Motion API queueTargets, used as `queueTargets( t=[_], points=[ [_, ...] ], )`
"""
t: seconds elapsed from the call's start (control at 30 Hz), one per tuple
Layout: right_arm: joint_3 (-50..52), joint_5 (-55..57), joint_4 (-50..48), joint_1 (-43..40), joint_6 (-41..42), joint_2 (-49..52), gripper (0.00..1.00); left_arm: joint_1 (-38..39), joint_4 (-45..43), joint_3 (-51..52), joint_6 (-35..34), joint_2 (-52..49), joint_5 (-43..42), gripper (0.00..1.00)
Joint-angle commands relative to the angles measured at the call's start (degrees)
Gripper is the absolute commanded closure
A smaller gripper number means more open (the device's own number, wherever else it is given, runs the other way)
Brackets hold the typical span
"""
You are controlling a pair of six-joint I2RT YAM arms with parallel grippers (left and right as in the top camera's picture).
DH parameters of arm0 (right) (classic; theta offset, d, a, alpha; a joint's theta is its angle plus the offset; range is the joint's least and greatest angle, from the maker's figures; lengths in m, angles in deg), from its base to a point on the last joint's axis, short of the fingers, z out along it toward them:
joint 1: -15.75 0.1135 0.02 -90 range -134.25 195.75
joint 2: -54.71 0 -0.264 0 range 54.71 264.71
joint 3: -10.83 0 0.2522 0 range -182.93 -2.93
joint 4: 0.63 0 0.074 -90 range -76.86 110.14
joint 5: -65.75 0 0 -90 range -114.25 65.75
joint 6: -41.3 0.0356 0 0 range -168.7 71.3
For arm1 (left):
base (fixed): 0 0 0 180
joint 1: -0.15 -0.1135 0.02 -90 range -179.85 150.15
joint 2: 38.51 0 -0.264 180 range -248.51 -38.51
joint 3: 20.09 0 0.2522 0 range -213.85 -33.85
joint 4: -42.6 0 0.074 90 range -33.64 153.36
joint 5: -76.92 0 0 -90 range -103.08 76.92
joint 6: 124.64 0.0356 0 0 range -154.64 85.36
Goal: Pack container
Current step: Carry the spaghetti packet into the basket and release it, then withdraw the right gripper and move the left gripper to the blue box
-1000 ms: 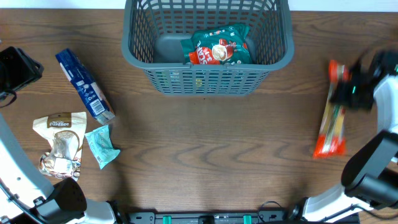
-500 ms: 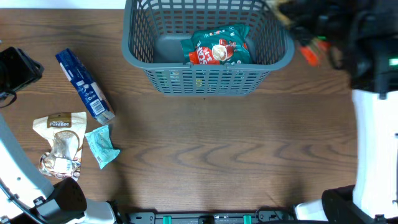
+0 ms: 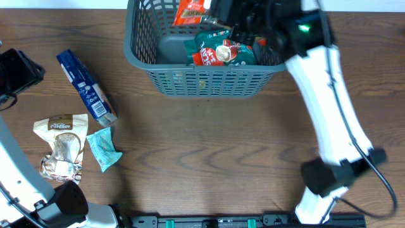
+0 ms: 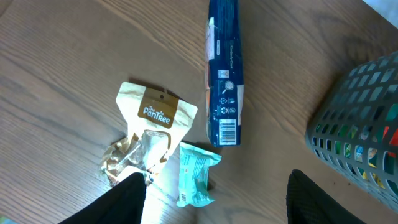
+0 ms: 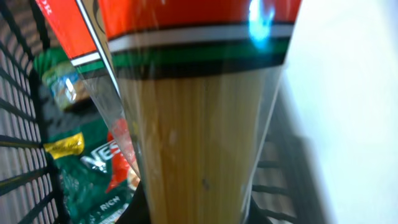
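The container, a dark grey lattice basket (image 3: pixel 209 79), stands at the table's far middle. A green coffee packet (image 3: pixel 221 50) lies inside it. My right gripper (image 3: pixel 233 18) hangs over the basket, shut on a long spaghetti packet with an orange-red end (image 3: pixel 188 9). In the right wrist view the spaghetti packet (image 5: pixel 199 124) fills the frame between my fingers (image 5: pixel 193 214), with the green packet (image 5: pixel 81 168) and the basket walls below. My left gripper (image 3: pixel 16 69) is at the far left edge; in the left wrist view it (image 4: pixel 211 199) is open and empty above the table.
On the left of the table lie a blue packet (image 3: pixel 85 85), a beige pouch (image 3: pixel 60 142) and a small teal packet (image 3: pixel 103 149). The left wrist view shows them too: the blue packet (image 4: pixel 224 74), the pouch (image 4: pixel 149 134), the teal packet (image 4: pixel 196 177) and the basket's corner (image 4: pixel 360 130).
My right arm has carried the spaghetti packet from the table's right side up and to the left, over the basket. The left arm has not moved.
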Motion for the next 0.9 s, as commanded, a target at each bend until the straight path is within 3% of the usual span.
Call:
queueTargets(
  t=[0.0,0.5,0.53,0.57,0.67,0.87],
  points=[
    [-1.5,-1.7,-0.3,0.2,-1.8,4.2,0.99,0.1,0.3,0.3,1.0,1.0,0.2,0.42],
    [-1.4,-7.1,3.5,0.1,-1.7,14.4,0.99,0.1,0.3,0.3,1.0,1.0,0.2,0.41],
    [-1.4,-7.1,3.3,0.1,-0.9,14.3,0.91,0.1,0.3,0.3,1.0,1.0,0.2,0.42],
    [-1.5,-7.1,2.9,0.1,0.5,14.3,0.74,0.1,0.3,0.3,1.0,1.0,0.2,0.42],
    [-2.0,-7.1,1.8,0.0,5.5,14.1,0.01,0.1,0.3,0.3,1.0,1.0,0.2,0.41],
    [-8.1,-11.8,1.7,-1.0,12.9,10.9,0.01,0.1,0.3,0.3,1.6,1.0,0.2,0.41]
  ],
)
